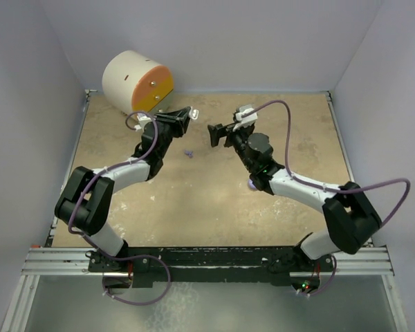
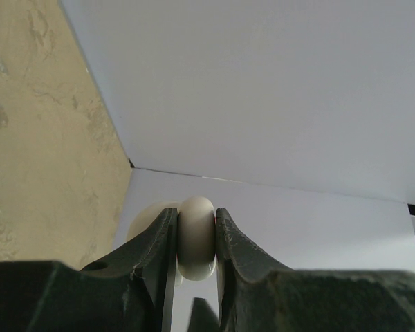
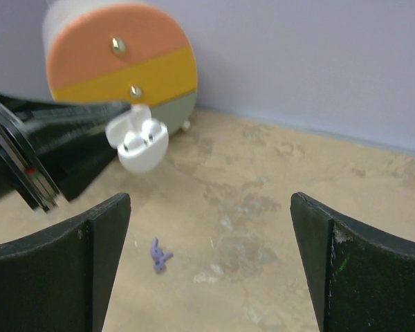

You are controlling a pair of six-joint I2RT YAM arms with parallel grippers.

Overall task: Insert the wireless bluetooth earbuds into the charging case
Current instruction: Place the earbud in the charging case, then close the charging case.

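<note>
There is one glossy white open charging case (image 3: 138, 142) and one cream, orange-faced drum (image 1: 135, 81). One tiny purple bit (image 3: 159, 254) lies just ahead of the right gripper (image 3: 207, 204).

The left hand (image 2: 196, 216) holds the white case (image 2: 196, 242), and the small purple bit (image 3: 159, 254) on the desk (image 3: 277, 207) is too blurred to identify.

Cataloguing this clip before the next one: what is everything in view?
table: one, tan, walled on three sides
charging case: one, white, lid open, held aloft, back centre
white earbuds: apparently two, in the case's wells, blurred
purple bit: one, lying on the table, centre
drum: one, white, orange-yellow face, back left corner
left gripper: shut on charging case
right gripper: open, empty
</note>
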